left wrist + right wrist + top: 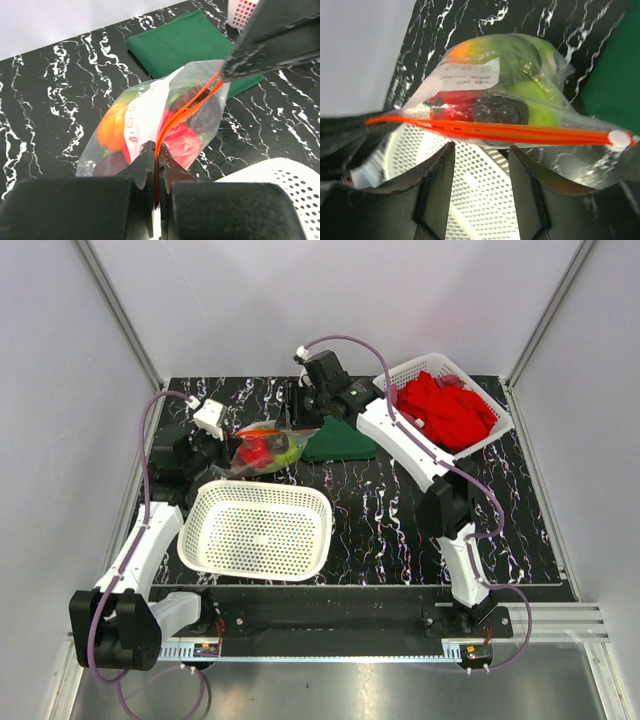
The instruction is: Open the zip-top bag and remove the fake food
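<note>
I'm holding the zip-top bag (265, 450) up at frame centre-left, left pincer (157, 150) pinching one zip strip (185, 112) end as anchor, right pincer (482, 147) spread at the strip ready to pull, fake food (500, 107) inside

The zip-top bag (150, 115) is clear, crinkled, glossy plastic with a smooth orange zip strip (520, 132) and a white paper label (467, 75); the fake food (500, 107) inside looks like shiny plastic. The green cloth (175, 45) near the far edge is matt; the marbled black counter (50, 100) looks smooth
</note>
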